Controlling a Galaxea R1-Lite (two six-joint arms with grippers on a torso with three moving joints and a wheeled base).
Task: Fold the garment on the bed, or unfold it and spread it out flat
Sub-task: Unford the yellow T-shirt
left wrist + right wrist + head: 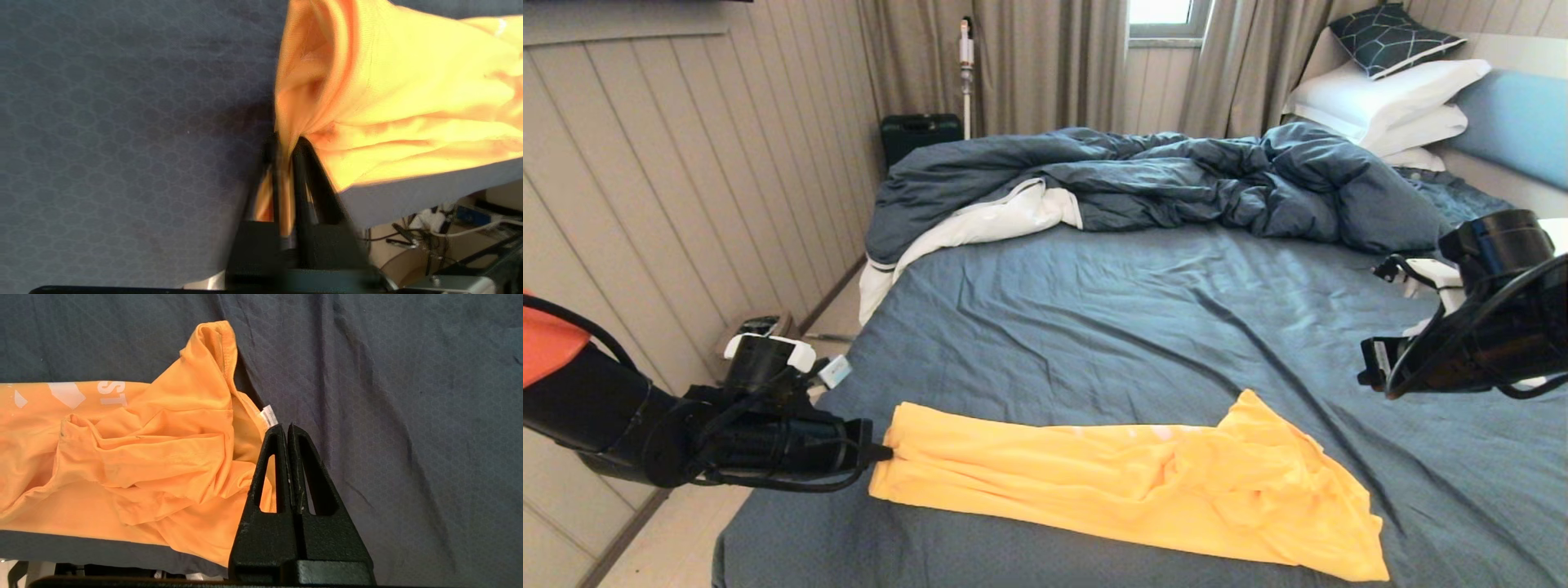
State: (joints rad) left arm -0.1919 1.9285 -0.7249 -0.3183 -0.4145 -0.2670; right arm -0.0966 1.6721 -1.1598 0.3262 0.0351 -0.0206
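Note:
The yellow garment (1127, 482) lies stretched in a long crumpled band across the near part of the bed (1160, 318), its right end bunched up. My left gripper (882, 451) is at the garment's left end, shut on a pinch of the fabric (286, 139), which fans out from the fingertips. My right gripper (287, 428) hangs above the bed to the right of the garment, its jaws pressed together with nothing between them. The right wrist view shows the garment's (135, 457) rumpled end with a white label (268, 415) and faint white print.
A rumpled dark blue duvet (1160, 180) with a white lining lies across the far half of the bed. White pillows (1388, 98) and a dark patterned cushion (1392, 37) are stacked at the far right. The bed's left edge drops to the floor beside a panelled wall (686, 188).

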